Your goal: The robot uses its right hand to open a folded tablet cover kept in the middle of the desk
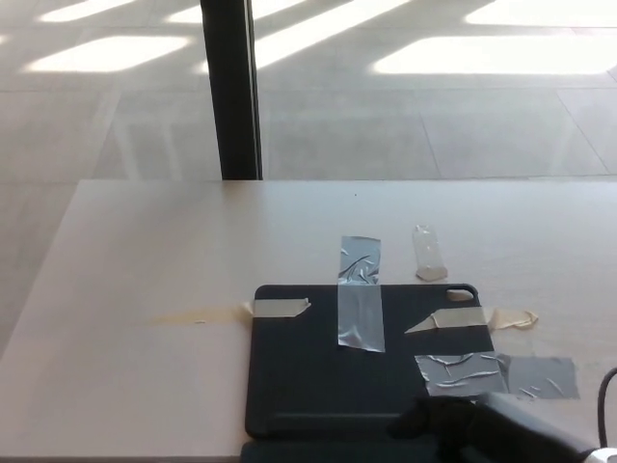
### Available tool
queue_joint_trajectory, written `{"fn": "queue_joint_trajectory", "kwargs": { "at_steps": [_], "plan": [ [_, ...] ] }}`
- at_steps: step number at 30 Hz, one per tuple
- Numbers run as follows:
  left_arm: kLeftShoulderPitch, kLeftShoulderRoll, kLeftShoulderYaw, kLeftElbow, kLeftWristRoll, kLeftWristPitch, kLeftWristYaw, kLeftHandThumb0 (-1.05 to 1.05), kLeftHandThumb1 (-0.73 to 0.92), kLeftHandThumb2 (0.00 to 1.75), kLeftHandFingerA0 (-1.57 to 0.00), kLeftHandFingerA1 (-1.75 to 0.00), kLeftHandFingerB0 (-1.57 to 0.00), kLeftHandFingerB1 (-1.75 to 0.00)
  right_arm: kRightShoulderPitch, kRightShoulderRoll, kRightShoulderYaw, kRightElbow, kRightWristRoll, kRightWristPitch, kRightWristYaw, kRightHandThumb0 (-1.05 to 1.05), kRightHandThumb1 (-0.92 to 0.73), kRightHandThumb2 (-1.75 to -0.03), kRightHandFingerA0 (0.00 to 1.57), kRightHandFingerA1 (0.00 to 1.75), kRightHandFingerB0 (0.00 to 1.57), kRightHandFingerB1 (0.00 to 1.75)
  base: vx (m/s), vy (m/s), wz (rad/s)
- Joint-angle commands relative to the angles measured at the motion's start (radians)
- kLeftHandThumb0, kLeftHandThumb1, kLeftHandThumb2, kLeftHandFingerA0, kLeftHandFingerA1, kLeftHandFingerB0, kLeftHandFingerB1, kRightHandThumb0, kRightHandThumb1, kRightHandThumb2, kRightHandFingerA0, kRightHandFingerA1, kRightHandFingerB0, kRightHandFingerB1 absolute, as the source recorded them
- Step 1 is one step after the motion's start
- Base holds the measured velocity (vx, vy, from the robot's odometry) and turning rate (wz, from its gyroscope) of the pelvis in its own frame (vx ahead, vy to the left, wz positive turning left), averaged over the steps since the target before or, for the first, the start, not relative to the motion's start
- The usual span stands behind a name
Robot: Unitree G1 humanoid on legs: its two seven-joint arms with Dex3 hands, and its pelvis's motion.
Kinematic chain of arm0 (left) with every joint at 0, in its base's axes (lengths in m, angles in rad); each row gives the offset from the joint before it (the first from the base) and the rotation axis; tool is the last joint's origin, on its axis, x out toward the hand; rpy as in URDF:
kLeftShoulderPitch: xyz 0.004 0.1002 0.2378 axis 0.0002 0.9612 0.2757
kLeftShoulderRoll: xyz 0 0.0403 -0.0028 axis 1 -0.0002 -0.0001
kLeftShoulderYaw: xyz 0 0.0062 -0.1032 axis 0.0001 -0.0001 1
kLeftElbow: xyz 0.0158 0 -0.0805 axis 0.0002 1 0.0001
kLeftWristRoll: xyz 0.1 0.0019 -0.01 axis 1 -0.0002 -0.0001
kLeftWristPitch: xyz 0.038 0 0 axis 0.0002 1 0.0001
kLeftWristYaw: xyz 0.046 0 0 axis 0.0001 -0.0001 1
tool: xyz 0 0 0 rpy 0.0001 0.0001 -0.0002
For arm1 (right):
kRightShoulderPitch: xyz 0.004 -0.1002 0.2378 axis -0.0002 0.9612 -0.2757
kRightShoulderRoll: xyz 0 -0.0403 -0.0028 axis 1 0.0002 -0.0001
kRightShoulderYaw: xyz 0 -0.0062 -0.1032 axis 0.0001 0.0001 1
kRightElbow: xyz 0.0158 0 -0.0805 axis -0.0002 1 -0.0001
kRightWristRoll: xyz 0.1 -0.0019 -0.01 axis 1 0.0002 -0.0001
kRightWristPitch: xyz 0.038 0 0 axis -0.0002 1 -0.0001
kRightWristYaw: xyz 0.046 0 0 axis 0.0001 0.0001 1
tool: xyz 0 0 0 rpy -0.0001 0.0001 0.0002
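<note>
Dark tablet cover [333, 376] folded flat at the desk's [145, 251] near edge, taped down, right hand [463, 429] over its near-right corner, grip unclear

1. Tablet cover [328, 371]: the near edge is cut off by the bottom of the picture; the lower right corner is hidden behind the right hand.
2. Right hand [482, 429]: only a blurred dark mass is seen at the bottom edge; the fingers cannot be told apart, and the rest is cut off below.
3. Grey tape strip [496, 376]: the near edge is partly covered by the right hand.
4. Black cable [607, 405]: only a short arc is shown at the right edge.
5. Dark post [231, 87]: the top is cut off by the upper edge.
</note>
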Motion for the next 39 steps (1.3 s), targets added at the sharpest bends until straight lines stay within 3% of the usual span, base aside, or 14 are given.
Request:
{"fn": "queue_joint_trajectory", "kwargs": {
  "at_steps": [1, 4, 5, 6, 10, 11, 12, 13, 25, 26, 27, 35, 36, 39],
  "plan": [
    [-0.017, 0.009, -0.001, 0.009, -0.018, 0.007, 0.013, -0.42, 0.45, 0.61, -0.83, -0.87, -0.76, -0.80, -0.027, 0.010, 0.044, 0.152, -0.028, -0.078, -0.037, -0.54, -0.49, -0.54, 0.36, 0.46, 0.35, 0.38, 0.00, 0.000, 0.00],
    [-0.018, 0.010, 0.001, 0.004, -0.022, 0.012, 0.007, -0.42, 0.46, 0.61, -0.83, -0.87, -0.74, -0.80, -0.049, 0.025, 0.062, 0.209, -0.051, -0.091, -0.069, -0.59, -0.51, -0.56, 0.37, 0.57, 0.33, 0.39, 0.00, 0.000, 0.00],
    [-0.017, 0.011, -0.001, 0.003, -0.020, 0.010, 0.011, -0.46, 0.32, 0.85, -0.83, -0.88, -0.67, -0.78, -0.049, 0.029, 0.061, 0.220, -0.042, -0.094, -0.069, -0.61, -0.40, -0.78, 0.32, 0.59, 0.27, 0.48, 0.00, 0.000, 0.00],
    [-0.016, 0.010, -0.001, 0.003, -0.021, 0.009, 0.007, -0.42, 0.46, 0.62, -0.82, -0.87, -0.71, -0.78, -0.042, 0.031, 0.062, 0.221, -0.045, -0.097, -0.078, -0.60, -0.40, -0.78, 0.32, 0.59, 0.29, 0.49, 0.00, 0.000, 0.00],
    [-0.025, 0.016, -0.008, 0.003, -0.014, 0.007, 0.012, -0.49, 0.32, 0.84, -0.86, -0.90, -0.68, -0.79, 0.014, 0.049, 0.045, 0.164, -0.047, -0.057, -0.097, -0.56, -0.53, -0.56, 0.36, 0.46, 0.36, 0.37, 0.00, 0.000, 0.00],
    [-0.027, 0.017, -0.009, 0.003, -0.012, 0.008, 0.012, -0.47, 0.33, 0.85, -0.85, -0.89, -0.69, -0.79, 0.018, 0.051, 0.043, 0.159, -0.047, -0.055, -0.098, -0.62, -0.42, -0.78, 0.33, 0.57, 0.31, 0.49, 0.00, 0.000, 0.00],
    [-0.028, 0.019, -0.014, 0.004, -0.008, 0.011, 0.015, -0.45, 0.46, 0.61, -0.86, -0.87, -0.74, -0.78, 0.036, 0.049, 0.036, 0.133, -0.048, -0.047, -0.094, -0.58, -0.43, -0.77, 0.32, 0.52, 0.31, 0.47, 0.00, 0.000, 0.00],
    [-0.028, 0.023, -0.016, 0.003, -0.007, 0.013, 0.016, -0.43, 0.47, 0.60, -0.85, -0.87, -0.75, -0.79, 0.059, 0.051, 0.025, 0.105, -0.033, -0.043, -0.089, -0.54, -0.56, -0.56, 0.34, 0.46, 0.35, 0.37, 0.00, 0.000, 0.00],
    [-0.028, 0.028, -0.020, 0.001, -0.011, 0.011, 0.010, -0.44, 0.46, 0.60, -0.80, -0.86, -0.72, -0.78, 0.500, 0.038, -0.033, -0.233, 0.020, -0.086, -0.138, -0.62, -0.59, -0.59, 0.41, 0.43, 0.37, 0.35, 0.00, 0.000, 0.00],
    [-0.026, 0.026, -0.017, 0.000, -0.015, 0.011, 0.012, -0.44, 0.47, 0.59, -0.80, -0.86, -0.75, -0.80, 0.529, 0.040, -0.033, -0.247, 0.009, -0.085, -0.144, -0.67, -0.48, -0.86, 0.36, 0.53, 0.31, 0.47, 0.00, 0.000, 0.00],
    [-0.027, 0.026, -0.016, 0.000, -0.016, 0.010, 0.011, -0.44, 0.47, 0.60, -0.78, -0.85, -0.77, -0.81, 0.544, 0.045, -0.028, -0.260, -0.003, -0.069, -0.141, -0.67, -0.62, -0.59, 0.40, 0.44, 0.37, 0.34, 0.00, 0.000, 0.00],
    [-0.034, 0.031, -0.027, 0.003, -0.009, 0.009, 0.009, -0.45, 0.46, 0.61, -0.78, -0.84, -0.72, -0.77, 0.644, 0.131, -0.067, -0.317, 0.057, 0.027, -0.122, -0.63, -0.63, -0.59, 0.40, 0.42, 0.37, 0.34, 0.00, 0.000, 0.00],
    [-0.030, 0.030, -0.027, 0.003, -0.010, 0.008, 0.010, -0.45, 0.46, 0.61, -0.82, -0.86, -0.72, -0.77, 0.648, 0.137, -0.072, -0.320, 0.059, 0.041, -0.115, -0.67, -0.50, -0.85, 0.33, 0.52, 0.30, 0.47, 0.00, 0.000, 0.00],
    [-0.022, 0.025, -0.011, 0.008, -0.026, 0.005, 0.007, -0.47, 0.31, 0.84, -0.81, -0.87, -0.62, -0.76, 0.651, 0.171, -0.103, -0.318, 0.111, 0.074, -0.098, -0.61, -0.61, -0.58, 0.36, 0.43, 0.35, 0.34, 0.00, 0.000, 0.00]
  ]
}}
